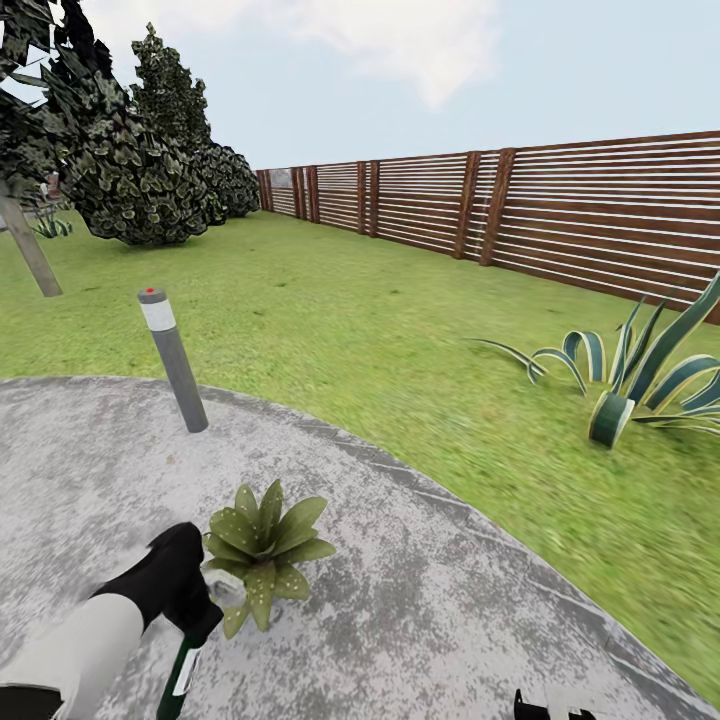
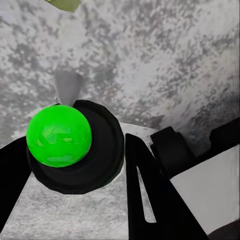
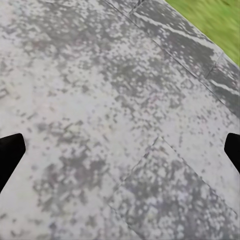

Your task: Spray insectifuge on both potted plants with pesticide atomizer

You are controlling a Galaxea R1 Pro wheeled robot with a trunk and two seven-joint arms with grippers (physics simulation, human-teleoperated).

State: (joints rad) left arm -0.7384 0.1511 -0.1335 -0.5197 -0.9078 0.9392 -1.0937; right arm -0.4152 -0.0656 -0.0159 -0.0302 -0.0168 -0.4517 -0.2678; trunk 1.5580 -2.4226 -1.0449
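Note:
One potted plant [image 1: 262, 548], a low rosette of pointed olive-green leaves, stands on the grey paved patio [image 1: 420, 610] of the garden. My left gripper [image 1: 190, 608] hangs just left of it, almost touching the leaves, shut on the pesticide atomizer [image 1: 176, 675], whose green-and-black body hangs below the hand. In the left wrist view the atomizer's bright green cap [image 2: 59, 135] sits on a black collar between my fingers [image 2: 147, 185], with a grey nozzle cone [image 2: 67, 86] pointing at the paving and a leaf tip [image 2: 62, 4] at the edge. My right gripper [image 3: 120, 155] is open over bare paving.
A grey bollard light [image 1: 173, 358] stands tilted on the patio behind the plant. Lawn [image 1: 380, 330] lies beyond the patio's curved edge. A large striped-leaf plant [image 1: 640, 385] grows at right. A brown slatted fence [image 1: 560, 215] closes the back, and dark bushes [image 1: 140, 170] stand far left.

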